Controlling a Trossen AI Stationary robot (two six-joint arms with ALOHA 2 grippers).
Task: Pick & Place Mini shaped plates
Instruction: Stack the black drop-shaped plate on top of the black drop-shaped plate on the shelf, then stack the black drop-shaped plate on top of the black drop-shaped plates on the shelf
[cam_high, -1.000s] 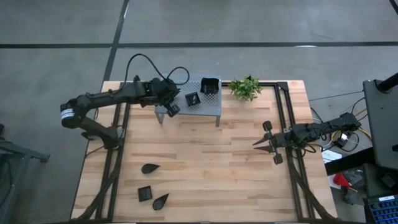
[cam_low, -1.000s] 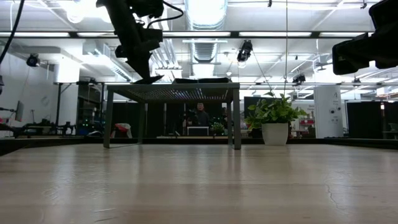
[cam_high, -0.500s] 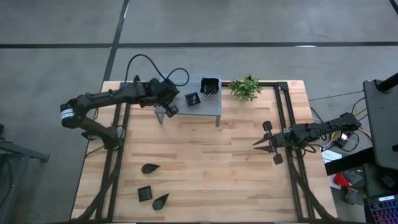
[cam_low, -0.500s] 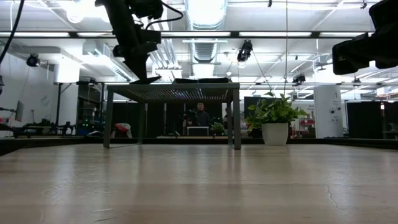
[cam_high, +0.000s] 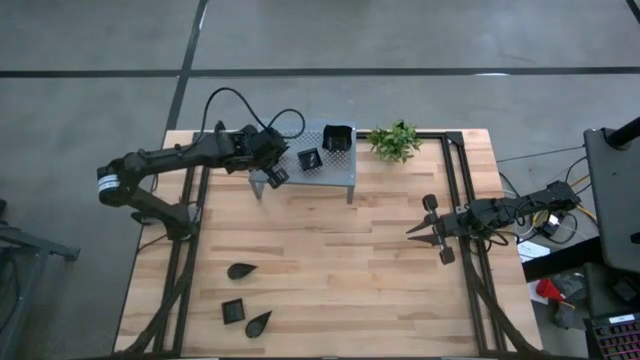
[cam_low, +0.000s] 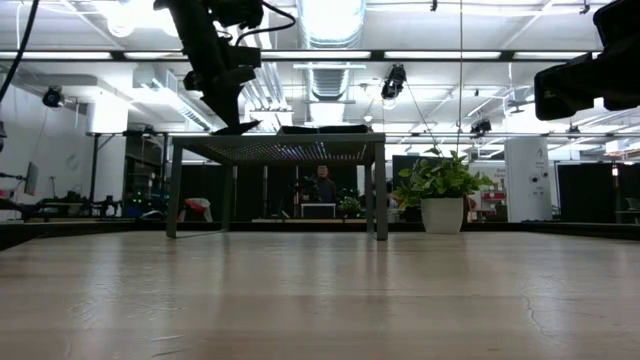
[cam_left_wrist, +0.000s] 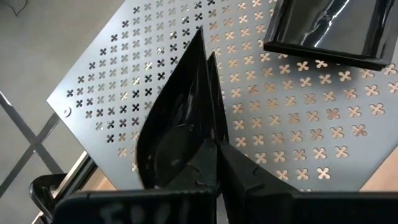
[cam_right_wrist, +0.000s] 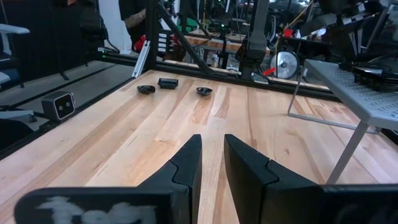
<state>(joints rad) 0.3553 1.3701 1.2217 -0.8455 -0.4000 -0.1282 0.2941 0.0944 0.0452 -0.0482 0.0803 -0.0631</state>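
Six glossy black mini plates in view: three on the grey perforated metal shelf (cam_high: 330, 170), three on the wooden counter (cam_high: 340, 270).
Shelf: one larger wavy-edged square plate (cam_high: 338, 138), one tiny square plate (cam_high: 310, 158), one leaf-shaped plate (cam_left_wrist: 177, 118) at the shelf's left edge. Left gripper (cam_left_wrist: 214, 149) reaches in from the left over that edge, tilted down, jaws clenched on the leaf plate's rim; the plate lies about flat. Counter, near-left corner: two teardrop plates (cam_high: 240, 270) (cam_high: 258, 322) and one small square plate (cam_high: 233, 311). Right gripper (cam_high: 415, 233) hovers over the counter's right side, jaws slightly parted, holding nothing. One small green plant (cam_high: 393, 140) beside the shelf.
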